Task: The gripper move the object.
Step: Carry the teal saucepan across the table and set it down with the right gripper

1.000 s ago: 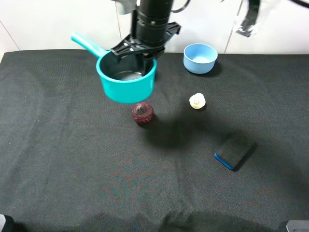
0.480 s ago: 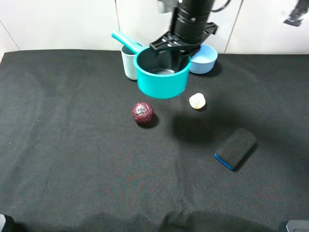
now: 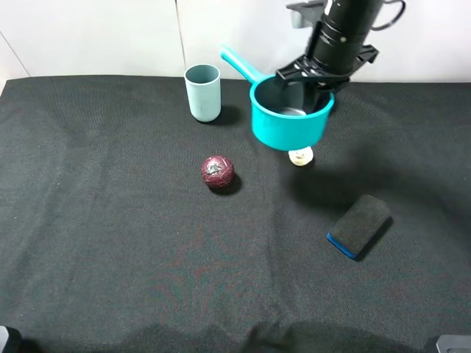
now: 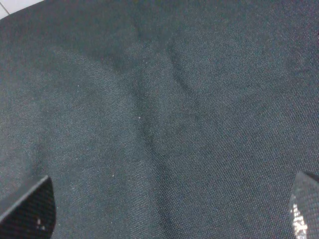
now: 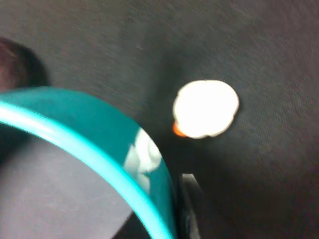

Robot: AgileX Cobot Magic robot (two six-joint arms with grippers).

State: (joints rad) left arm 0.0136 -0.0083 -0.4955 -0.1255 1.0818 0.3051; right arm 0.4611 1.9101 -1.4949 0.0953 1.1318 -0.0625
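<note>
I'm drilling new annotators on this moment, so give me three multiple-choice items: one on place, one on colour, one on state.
1. The dark red ball lies: A) nearer the high camera than the tall pale-teal cup; B) inside it; C) on a shelf.
2. The bottom layer of the black rectangular block is: A) red; B) blue; C) yellow.
3. The teal long-handled saucepan is: A) overturned; B) stacked in the cup; C) gripped by the right claw.
Answers: A, it lies before the cup; B, a blue edge shows; C, the claw clamps its rim.
</note>
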